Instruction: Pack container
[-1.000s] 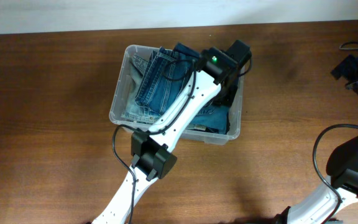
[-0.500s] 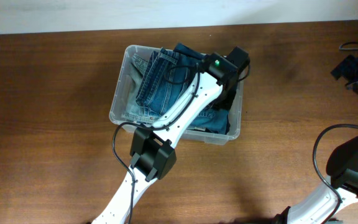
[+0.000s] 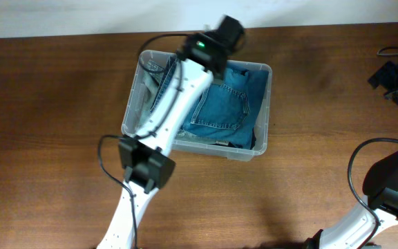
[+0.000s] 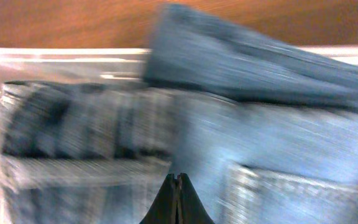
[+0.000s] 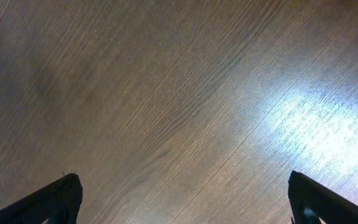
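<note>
Reaching over the container (image 3: 265,111), the left arm (image 3: 178,104) has its wrist above the far rim. The container stands on the wooden table (image 3: 47,104), near the middle and toward the far edge, and it is filled with folded jeans (image 3: 223,104). In the left wrist view the left gripper (image 4: 179,180) has its fingers pressed together with nothing between them, just above the jeans; this view is blurred. The right arm (image 3: 392,183) is at the near right corner, well apart from the container. The right gripper (image 5: 182,190) is spread wide over bare wood and holds nothing.
</note>
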You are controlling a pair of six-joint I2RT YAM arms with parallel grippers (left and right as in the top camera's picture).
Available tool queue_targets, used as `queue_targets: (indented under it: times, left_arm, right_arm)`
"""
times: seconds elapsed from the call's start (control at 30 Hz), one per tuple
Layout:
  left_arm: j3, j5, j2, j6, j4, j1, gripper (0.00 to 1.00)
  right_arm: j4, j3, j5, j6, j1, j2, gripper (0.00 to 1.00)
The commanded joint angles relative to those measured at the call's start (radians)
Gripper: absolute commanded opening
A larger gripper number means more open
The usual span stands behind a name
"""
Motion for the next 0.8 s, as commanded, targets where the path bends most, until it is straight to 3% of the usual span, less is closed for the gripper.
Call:
queue_targets:
  times: [0.0,0.47,0.77]
  left_arm:
    - [-0.024,0.125,0.007,-0.010,-0.016,0.070,0.01]
    - [-0.150,0.154,0.140,-0.052,-0.064,0.117,0.01]
    - [0.027,0.134,0.055,-0.051,-0.045,0.114,0.01]
  right_arm:
    - [0.000,-0.003,0.012,0.005,-0.001,0.011,0.98]
    - [0.000,-0.003,0.012,0.005,-0.001,0.011,0.98]
    - [0.000,-0.003,0.012,0.005,-0.001,0.011,0.98]
